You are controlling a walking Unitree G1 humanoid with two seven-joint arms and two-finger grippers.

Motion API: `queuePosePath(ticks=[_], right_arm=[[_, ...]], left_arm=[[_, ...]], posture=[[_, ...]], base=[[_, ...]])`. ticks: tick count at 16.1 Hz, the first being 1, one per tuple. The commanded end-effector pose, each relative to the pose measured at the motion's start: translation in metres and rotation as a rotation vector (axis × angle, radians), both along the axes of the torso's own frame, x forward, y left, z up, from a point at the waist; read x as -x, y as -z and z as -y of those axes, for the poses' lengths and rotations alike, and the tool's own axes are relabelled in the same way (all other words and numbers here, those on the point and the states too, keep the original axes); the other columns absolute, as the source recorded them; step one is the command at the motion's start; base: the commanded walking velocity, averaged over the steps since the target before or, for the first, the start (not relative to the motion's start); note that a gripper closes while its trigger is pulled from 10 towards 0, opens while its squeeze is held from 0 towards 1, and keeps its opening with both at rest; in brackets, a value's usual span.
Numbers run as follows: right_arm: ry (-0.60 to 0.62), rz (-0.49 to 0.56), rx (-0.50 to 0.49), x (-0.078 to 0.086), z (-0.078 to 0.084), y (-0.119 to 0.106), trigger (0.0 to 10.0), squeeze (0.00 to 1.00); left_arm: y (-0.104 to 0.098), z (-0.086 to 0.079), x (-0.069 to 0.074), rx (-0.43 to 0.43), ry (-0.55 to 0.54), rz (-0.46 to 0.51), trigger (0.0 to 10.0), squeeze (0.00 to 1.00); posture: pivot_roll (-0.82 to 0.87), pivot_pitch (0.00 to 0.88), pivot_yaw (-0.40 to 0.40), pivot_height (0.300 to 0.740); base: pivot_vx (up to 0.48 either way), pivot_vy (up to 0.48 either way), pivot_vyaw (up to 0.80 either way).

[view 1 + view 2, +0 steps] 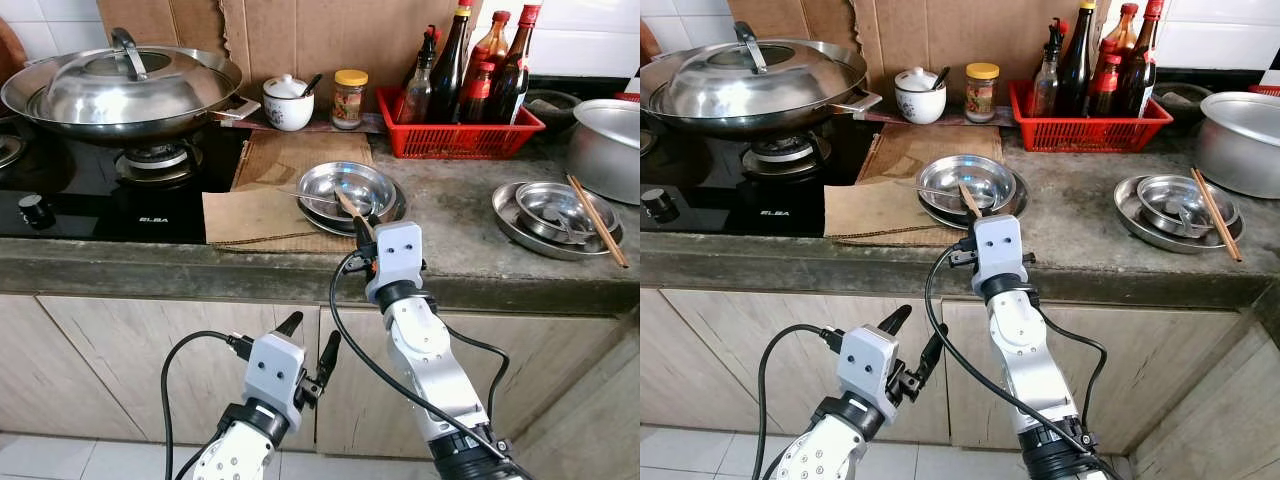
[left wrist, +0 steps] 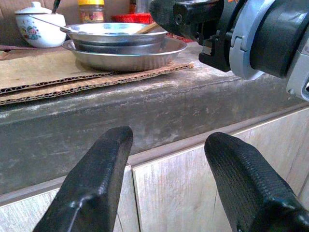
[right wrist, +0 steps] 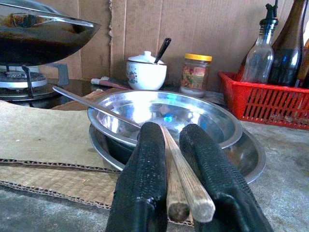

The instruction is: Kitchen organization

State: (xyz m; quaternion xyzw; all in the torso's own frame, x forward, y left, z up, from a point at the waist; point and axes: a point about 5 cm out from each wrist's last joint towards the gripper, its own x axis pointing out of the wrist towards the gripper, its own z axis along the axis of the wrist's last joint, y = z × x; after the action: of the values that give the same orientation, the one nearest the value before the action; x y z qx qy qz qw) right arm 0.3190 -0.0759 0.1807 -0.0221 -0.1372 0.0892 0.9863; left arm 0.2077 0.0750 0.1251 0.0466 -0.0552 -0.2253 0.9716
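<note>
**Right claw clamped on chopsticks at the steel plates**

The right claw [image 3: 179,159] is closed around a pair of wooden chopsticks [image 3: 186,186], whose far ends reach over the rim of the stacked steel plates [image 1: 350,190] just ahead of it on the surface [image 1: 455,215]. A metal spoon [image 3: 94,107] lies across the top plate. The left claw [image 1: 308,345] hangs below the surface edge, fingers [image 2: 91,188] spread apart, facing the cabinet front [image 2: 193,193].

Lidded wok [image 1: 120,85] on stove [image 1: 90,190]; cardboard [image 1: 255,215] beside.
</note>
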Motion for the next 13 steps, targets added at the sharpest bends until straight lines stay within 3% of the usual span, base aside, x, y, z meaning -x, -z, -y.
queuePosePath(ticks=[1,4,12,13], right_arm=[[0.006,0.018,-0.004,-0.002,0.000,-0.004,0.0,0.00],[0.015,0.028,-0.012,-0.003,0.001,-0.006,0.0,0.00],[0.081,0.179,-0.089,0.002,0.015,-0.047,0.0,0.00],[0.115,0.190,-0.110,0.006,0.025,-0.051,0.7,0.00]], left_arm=[[-0.001,0.001,0.000,0.009,0.007,0.008,10.0,0.00],[-0.001,0.001,-0.001,0.009,0.004,0.005,10.0,0.00],[0.000,-0.002,-0.003,0.018,-0.022,-0.005,10.0,0.00],[0.000,-0.003,-0.004,0.022,-0.030,-0.006,10.0,0.00]], posture=[[0.21,0.033,-0.034,0.740],[0.21,0.032,-0.037,0.740],[0.21,0.027,-0.037,0.740],[0.21,0.023,-0.037,0.740]], base=[[0.000,0.000,0.00],[0.000,0.000,0.00],[0.000,0.000,0.00],[0.000,0.000,0.00]])
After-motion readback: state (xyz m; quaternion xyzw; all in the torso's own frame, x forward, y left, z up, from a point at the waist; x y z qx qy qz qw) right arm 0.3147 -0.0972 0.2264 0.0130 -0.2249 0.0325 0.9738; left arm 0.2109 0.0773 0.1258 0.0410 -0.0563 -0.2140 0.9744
